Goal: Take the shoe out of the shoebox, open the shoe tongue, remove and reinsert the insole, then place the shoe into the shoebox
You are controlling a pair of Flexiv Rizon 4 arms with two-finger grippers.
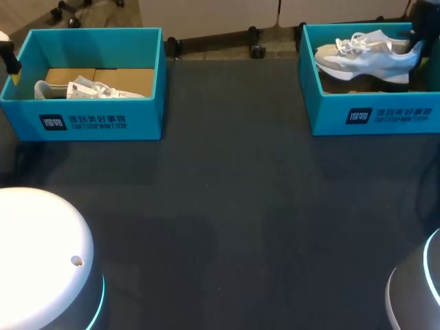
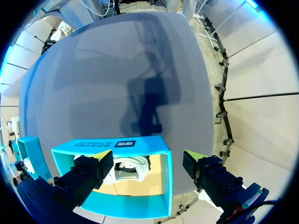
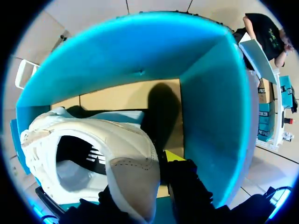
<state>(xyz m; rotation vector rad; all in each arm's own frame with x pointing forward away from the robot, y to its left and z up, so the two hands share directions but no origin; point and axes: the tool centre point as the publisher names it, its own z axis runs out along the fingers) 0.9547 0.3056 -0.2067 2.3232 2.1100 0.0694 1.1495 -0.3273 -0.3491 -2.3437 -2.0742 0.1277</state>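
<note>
The white and grey shoe (image 1: 368, 55), laces loose, is inside the right shoebox (image 1: 375, 117) at the table's (image 1: 227, 206) far right corner. Its heel collar is pinched between the 2 fingers of the right gripper (image 3: 145, 182). The left gripper (image 2: 145, 161) hangs spread wide, holding nothing, above the left shoebox (image 1: 103, 124) with a second shoe (image 1: 89, 89); a broad stretch of dark table separates the 2 boxes.

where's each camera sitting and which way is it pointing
head: above and behind, looking down on the table; left arm and right arm at near corners.
left wrist: over the left shoebox, looking down into it; open left claw shows.
right wrist: inside the right shoebox; right claw shut on the shoe's heel.
shared: head sees both shoeboxes too.
</note>
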